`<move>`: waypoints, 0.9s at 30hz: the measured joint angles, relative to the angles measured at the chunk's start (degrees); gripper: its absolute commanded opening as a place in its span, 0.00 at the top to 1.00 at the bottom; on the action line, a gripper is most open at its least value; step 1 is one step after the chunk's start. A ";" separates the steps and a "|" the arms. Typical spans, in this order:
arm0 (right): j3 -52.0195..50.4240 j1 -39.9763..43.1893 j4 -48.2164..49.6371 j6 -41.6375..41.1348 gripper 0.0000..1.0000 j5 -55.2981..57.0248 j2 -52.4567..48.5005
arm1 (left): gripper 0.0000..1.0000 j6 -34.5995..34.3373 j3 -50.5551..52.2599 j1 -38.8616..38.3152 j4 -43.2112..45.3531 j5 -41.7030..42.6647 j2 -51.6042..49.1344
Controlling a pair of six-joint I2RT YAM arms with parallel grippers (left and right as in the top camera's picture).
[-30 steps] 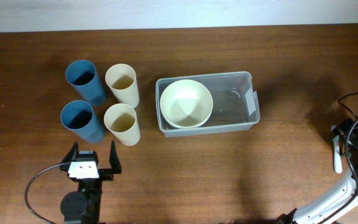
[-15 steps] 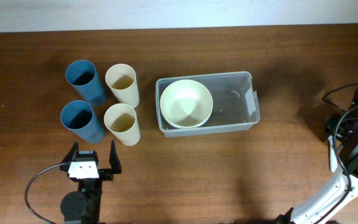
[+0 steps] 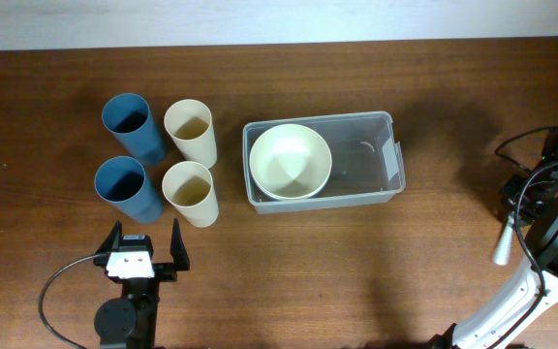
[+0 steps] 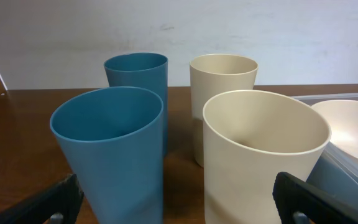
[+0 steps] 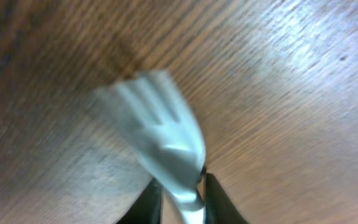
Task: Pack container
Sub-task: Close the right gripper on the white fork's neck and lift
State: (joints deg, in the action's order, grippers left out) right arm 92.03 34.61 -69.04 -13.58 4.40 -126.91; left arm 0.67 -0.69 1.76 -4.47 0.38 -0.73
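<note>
Nearest the robot, the left pincer is held well above the brown wooden desk, its two black fingers spread wide with nothing between them. It faces a square of four upright cups. From the left wrist view the nearer blue cup and the nearer cream cup fill most of the picture, standing side by side, apart from the fingers.

Off to the right, close to the desk's edge, the right pincer is closing on the handle of a pale fork. The tines point away from the fingers over the wood grain. The fork is blurred in the right wrist view, so whether it touches the desk cannot be told. From overhead it shows as a light sliver slanting out from under the arm, with a black cable looping above it.

Farther back, about mid-desk, lies the container, a clear rectangular bin with its long side running left to right. A white label is on its right short end. A cream bowl sits inside it, mouth up, in the left half; the right half shows only the see-through floor. The container is just to the right of the cups and well apart from the fork.

Farthest of the cups are the second blue cup and the second cream cup, behind the nearer pair, blue on the left and cream on the right
</note>
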 measured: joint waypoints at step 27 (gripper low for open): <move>-0.55 -0.15 -0.48 0.85 0.87 -5.55 0.04 | 0.00 0.00 0.00 0.00 0.00 0.00 0.00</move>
State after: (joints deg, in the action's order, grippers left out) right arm 91.48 34.46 -69.52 -12.73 -1.15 -126.87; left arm 0.67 -0.69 1.76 -4.47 0.38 -0.73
